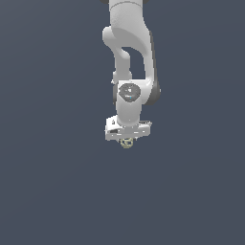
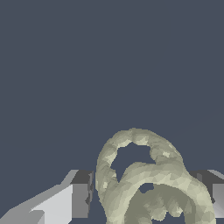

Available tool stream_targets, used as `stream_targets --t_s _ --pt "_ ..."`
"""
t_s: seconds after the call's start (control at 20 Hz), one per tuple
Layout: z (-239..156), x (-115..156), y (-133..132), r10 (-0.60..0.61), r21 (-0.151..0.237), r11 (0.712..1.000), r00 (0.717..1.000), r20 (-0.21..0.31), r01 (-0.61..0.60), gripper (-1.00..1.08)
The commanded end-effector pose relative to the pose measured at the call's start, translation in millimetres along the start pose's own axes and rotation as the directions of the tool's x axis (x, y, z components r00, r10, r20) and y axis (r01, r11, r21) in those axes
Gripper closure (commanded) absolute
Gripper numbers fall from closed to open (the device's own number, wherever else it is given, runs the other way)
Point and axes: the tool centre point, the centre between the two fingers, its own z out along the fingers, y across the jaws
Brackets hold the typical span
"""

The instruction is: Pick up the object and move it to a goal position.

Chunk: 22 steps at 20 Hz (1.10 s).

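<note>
The claw (image 1: 127,140), at frame centre, is closed on the object (image 1: 127,142), a pale looped lump sitting between its fingers (image 2: 81,199). The grasp looks done, so carrying is the step in hand; no goal marker is visible, so the next move calls for steady transport.

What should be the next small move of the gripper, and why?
Probably close the fingers further before lifting. In the wrist view the object sits between the two fingers, but dark gaps show on both sides, so contact is not certain. The exterior view shows it right under the gripper.
</note>
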Motion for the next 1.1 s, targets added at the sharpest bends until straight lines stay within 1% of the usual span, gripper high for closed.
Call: stream_targets --t_s 0.0,0.65,0.85,1.05 --pt "-19.9 0.3 -15.9 -0.001 0.0 1.0 1.0 -0.001 0.001 1.08" --pt "-144.7 3.5 -113.8 -0.001 -0.001 1.0 1.0 -0.001 0.001 1.08" --pt "-172.2 5.7 -135.5 -0.001 -0.001 1.0 1.0 -0.001 0.001 1.08" --pt "-190.5 7.7 -150.1 -0.001 0.0 1.0 1.0 -0.001 0.001 1.08"
